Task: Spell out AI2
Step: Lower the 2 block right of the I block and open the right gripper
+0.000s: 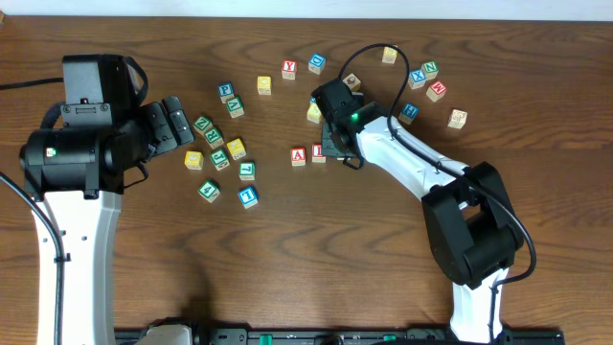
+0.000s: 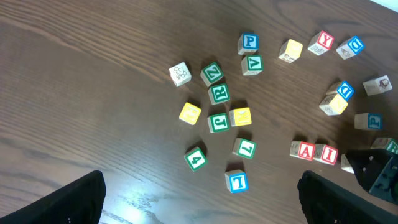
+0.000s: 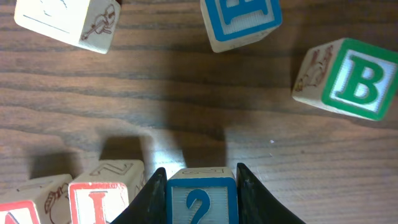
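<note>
Though hidden overhead beneath right hand [image 1: 333,147], 2 cube [image 3: 201,202] beside I cube [image 3: 99,202].

Dark wood-grain table [image 1: 287,249], sheened with glare; pale strip [image 1: 287,8] beyond.

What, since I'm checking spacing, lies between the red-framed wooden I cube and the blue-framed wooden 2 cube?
One black finger of the right gripper, shut on the 2 cube; right wrist view.

"A" cube [image 1: 298,155] left of, close to "I" cube [image 1: 318,152], "2" cube [image 3: 201,200] just right, inside right claw [image 3: 201,170]
</note>
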Tool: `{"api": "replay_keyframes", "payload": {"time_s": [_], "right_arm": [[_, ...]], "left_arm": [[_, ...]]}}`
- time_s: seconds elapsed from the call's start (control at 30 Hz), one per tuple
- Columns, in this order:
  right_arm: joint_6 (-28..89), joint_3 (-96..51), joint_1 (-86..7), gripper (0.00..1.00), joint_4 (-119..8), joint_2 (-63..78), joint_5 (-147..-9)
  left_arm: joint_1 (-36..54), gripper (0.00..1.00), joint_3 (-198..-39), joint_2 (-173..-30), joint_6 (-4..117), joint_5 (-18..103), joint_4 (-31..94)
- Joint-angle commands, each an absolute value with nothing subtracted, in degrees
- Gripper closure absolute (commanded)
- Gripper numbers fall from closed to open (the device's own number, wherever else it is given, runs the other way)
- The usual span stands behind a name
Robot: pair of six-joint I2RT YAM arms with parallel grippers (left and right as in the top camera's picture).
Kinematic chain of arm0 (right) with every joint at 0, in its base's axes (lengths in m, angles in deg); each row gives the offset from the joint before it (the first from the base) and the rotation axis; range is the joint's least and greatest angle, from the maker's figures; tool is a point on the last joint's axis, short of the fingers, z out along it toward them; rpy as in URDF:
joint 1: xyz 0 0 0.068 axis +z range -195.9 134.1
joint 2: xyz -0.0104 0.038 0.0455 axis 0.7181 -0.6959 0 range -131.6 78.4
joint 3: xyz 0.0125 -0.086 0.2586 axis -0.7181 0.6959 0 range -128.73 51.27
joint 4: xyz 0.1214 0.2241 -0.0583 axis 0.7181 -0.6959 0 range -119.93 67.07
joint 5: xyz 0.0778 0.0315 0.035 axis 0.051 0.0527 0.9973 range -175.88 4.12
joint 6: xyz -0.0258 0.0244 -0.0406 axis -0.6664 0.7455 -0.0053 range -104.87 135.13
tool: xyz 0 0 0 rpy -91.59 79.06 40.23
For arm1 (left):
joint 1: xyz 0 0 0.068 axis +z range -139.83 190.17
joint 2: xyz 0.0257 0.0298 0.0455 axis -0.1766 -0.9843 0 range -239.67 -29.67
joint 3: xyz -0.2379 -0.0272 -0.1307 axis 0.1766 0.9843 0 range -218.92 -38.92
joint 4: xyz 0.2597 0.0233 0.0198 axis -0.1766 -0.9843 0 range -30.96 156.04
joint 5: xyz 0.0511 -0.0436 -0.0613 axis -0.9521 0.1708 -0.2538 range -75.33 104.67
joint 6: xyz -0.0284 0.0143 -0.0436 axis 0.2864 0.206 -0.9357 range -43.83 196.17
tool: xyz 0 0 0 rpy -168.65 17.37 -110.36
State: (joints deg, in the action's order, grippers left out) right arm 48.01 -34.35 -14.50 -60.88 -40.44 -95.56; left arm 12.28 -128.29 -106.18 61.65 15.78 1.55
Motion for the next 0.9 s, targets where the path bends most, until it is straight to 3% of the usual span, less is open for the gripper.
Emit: {"api": "replay_keyframes", "payload": {"time_s": [0.0,0.87], "right_arm": [[49.0,-33.5,-14.5,0.75,-60.5,-40.2,-95.8],[49.0,-33.5,-14.3,0.74,-60.0,-43.1,-93.6]], "left_arm": [[12.5,0.03,-128.1,-106.7,62.6,15.1,1.4],[12.5,0.02,-128.1,-106.7,62.6,15.1,1.3]]}}
